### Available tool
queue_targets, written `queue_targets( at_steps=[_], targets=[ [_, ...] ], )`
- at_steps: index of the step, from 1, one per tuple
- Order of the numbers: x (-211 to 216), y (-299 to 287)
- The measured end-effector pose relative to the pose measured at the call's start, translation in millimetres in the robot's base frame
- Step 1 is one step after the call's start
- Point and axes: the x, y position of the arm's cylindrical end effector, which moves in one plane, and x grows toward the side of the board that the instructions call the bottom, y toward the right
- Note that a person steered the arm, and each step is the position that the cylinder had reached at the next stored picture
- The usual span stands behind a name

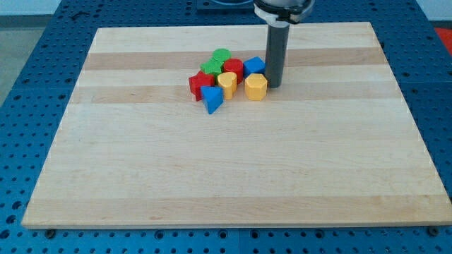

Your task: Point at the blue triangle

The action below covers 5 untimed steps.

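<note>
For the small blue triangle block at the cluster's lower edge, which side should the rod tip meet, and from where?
Meet the blue triangle block on its lower face, coming from the view's bottom. That side faces bare wooden board; the red block and yellow block crowd its upper sides. My tip now stands right of the yellow hexagon block, so it would likely circle round.

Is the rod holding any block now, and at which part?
Nothing is held. My tip stands at the cluster's right, beside the yellow block and a blue block; contact cannot be told.

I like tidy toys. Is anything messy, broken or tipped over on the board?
Nothing looks broken or spilled. All the blocks huddle together near the view's top, touching. The blue triangle sticks out at the cluster's lower edge. My tip rests at the cluster's right side, beside the yellow block.
</note>
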Motion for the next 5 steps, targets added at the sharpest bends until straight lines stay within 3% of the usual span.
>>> queue_targets(
  at_steps=[1,2,4,5],
  targets=[
    [45.4,56.6],
    [90.3,14.6],
    [91.3,-111.7],
    [75.5,-111.5]
  ],
)
